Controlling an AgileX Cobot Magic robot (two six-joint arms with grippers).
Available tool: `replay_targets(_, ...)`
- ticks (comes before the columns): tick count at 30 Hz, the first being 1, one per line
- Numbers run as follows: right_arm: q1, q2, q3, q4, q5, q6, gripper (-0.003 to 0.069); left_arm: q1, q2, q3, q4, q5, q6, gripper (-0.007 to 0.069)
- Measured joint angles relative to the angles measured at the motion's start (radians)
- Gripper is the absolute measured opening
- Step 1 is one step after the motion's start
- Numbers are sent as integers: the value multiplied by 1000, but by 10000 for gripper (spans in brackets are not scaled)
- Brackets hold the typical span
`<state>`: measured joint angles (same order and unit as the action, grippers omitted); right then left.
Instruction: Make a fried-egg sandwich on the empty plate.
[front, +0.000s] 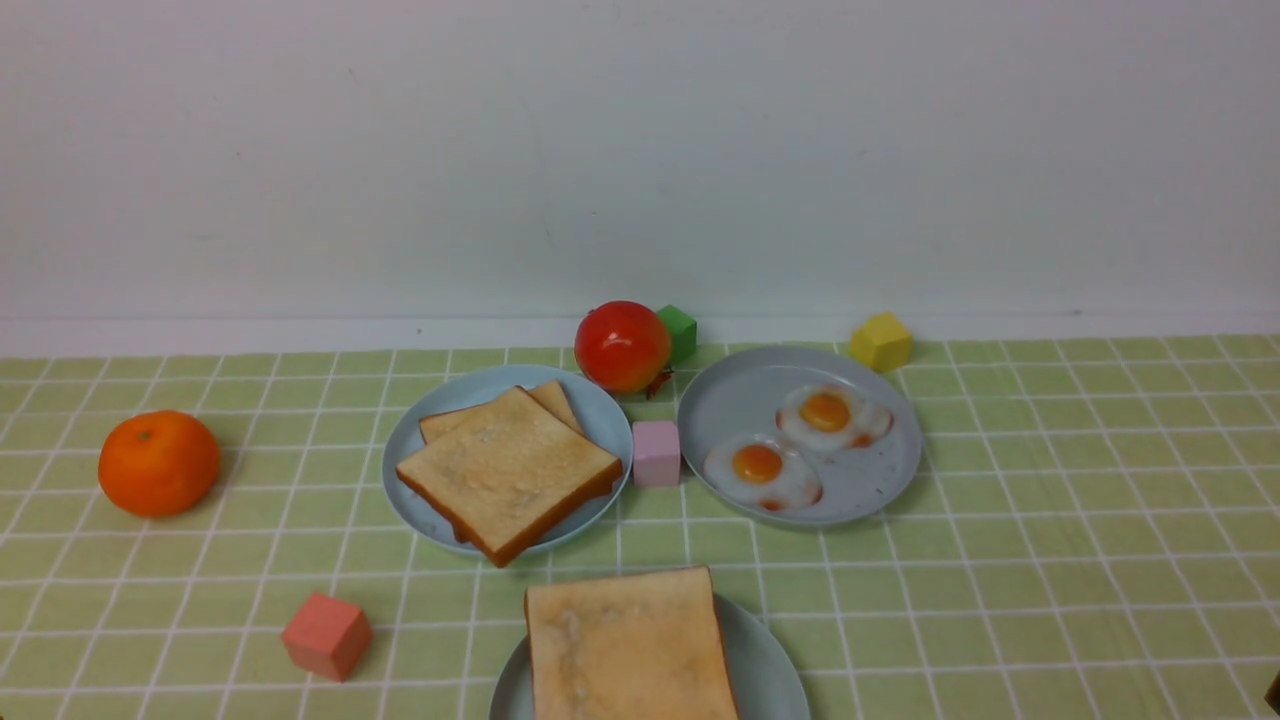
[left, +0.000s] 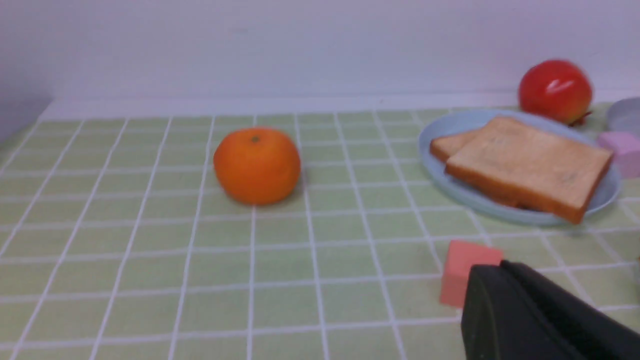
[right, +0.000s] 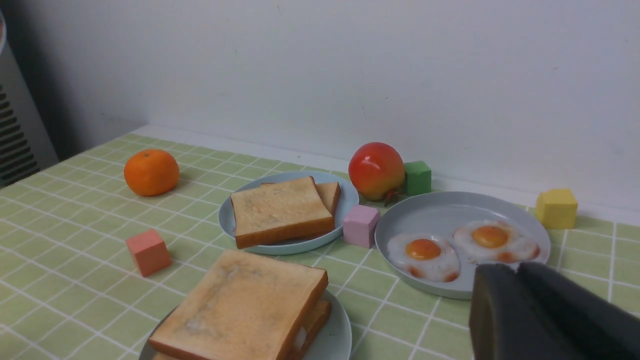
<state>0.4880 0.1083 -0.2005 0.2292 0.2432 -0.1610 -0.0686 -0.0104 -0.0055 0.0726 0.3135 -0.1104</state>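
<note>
The sandwich (right: 240, 305) sits stacked on the near plate (right: 335, 332), egg white peeking between 2 toasts, so it looks finished. Right gripper (right: 520, 270), nearly closed and empty, hangs beside it; left gripper (left: 500, 272) shut, empty.

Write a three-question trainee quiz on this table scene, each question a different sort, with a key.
1. True or false: the assembled toast sandwich rests on the near pale blue round plate.
2. How many glossy white fried eggs remain on the grey-blue plate at the right?
3. Which cube sits between the two far plates? A pink cube B yellow cube C green cube

Key: 1 true; 2 two; 3 A.
</note>
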Motion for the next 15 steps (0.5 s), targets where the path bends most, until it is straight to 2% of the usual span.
replay_targets(5,0,0,1,-1,0,0,80,32,0,33,-20,86,-2,-13)
replay_targets(15,0,0,1,-1,0,1,95,32,0,34,-25,90,-3,-13)
